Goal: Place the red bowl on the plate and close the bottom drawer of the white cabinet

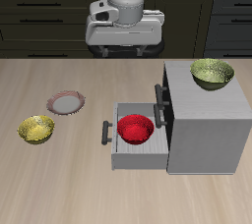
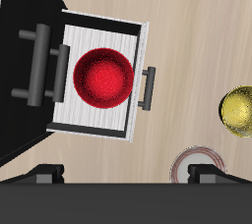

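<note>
The red bowl (image 1: 136, 129) (image 2: 105, 78) sits inside the pulled-out bottom drawer (image 1: 127, 152) (image 2: 77, 119) of the white cabinet (image 1: 205, 125). The drawer's dark bar handle (image 1: 106, 133) (image 2: 150, 87) faces the table's open side. The plate (image 1: 66, 102) (image 2: 196, 164), pale with a reddish-brown rim, lies bare on the table beyond that handle. My gripper (image 1: 123, 47) (image 2: 129, 174) hangs high above the table, farther back than the drawer. It is open, with nothing between its fingers (image 2: 212, 174).
A yellow-gold bowl (image 1: 36, 129) (image 2: 239, 111) stands on the table near the plate, closer to the front edge. An olive-green bowl (image 1: 212, 73) rests on the cabinet top. The upper drawer's dark handle (image 1: 159, 104) (image 2: 39, 61) juts out above the open drawer.
</note>
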Motion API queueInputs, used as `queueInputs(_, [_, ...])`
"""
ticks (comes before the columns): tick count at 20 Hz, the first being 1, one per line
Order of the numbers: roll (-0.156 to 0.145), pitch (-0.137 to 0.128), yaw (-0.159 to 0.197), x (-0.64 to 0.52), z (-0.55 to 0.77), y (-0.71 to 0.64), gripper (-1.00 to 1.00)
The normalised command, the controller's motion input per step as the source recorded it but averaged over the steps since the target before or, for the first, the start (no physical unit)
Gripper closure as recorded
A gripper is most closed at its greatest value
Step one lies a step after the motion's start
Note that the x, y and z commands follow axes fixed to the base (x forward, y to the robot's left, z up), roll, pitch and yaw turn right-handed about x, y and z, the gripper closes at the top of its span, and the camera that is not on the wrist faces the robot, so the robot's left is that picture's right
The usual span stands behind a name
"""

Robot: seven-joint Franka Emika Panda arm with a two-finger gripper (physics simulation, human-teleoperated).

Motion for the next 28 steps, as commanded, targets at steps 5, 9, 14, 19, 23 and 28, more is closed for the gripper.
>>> queueInputs(5, [-0.032,-0.003,-0.010,0.15,0.00,-0.09,-1.00])
queueInputs(9, [-0.021,0.015,0.001,0.18,-0.07,-0.05,-1.00])
queueInputs(14, [0.018,0.001,0.092,0.17,-0.07,0.05,-1.00])
queueInputs(19, [0.034,0.006,0.186,0.13,-0.07,0.09,-1.00])
queueInputs(23, [0.093,0.080,0.217,0.12,-0.12,0.07,-1.00])
queueInputs(28, [0.064,0.017,0.362,0.03,-0.12,0.07,-1.00])
